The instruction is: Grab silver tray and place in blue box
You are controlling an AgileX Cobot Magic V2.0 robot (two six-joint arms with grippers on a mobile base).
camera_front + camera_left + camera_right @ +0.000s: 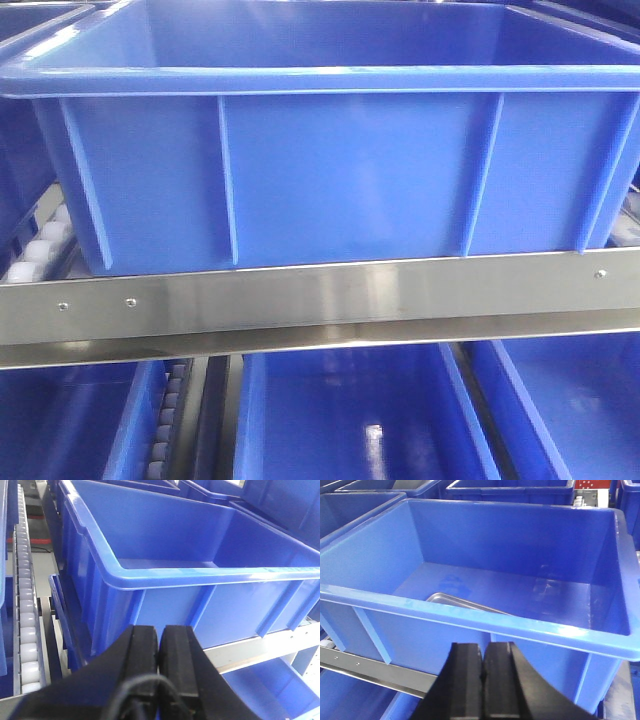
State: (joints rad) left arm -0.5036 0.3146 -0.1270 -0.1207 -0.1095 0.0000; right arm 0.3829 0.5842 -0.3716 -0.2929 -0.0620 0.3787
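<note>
The blue box (pixel 340 170) is a deep ribbed crate on a rack shelf and fills the front view. It also shows in the left wrist view (pixel 210 600) and the right wrist view (pixel 470 625). The silver tray (pixel 451 600) lies inside the box on its floor; only one rounded corner shows above the near rim, in the right wrist view. My left gripper (pixel 159 632) is shut and empty, in front of the box's near left corner. My right gripper (pixel 482 650) is shut and empty, just outside the box's near wall.
A flat steel rack rail (pixel 320 295) runs under the box. More blue crates (pixel 350 420) sit on the shelf below and others (pixel 510 490) behind. A white roller track (pixel 25 625) runs along the left side.
</note>
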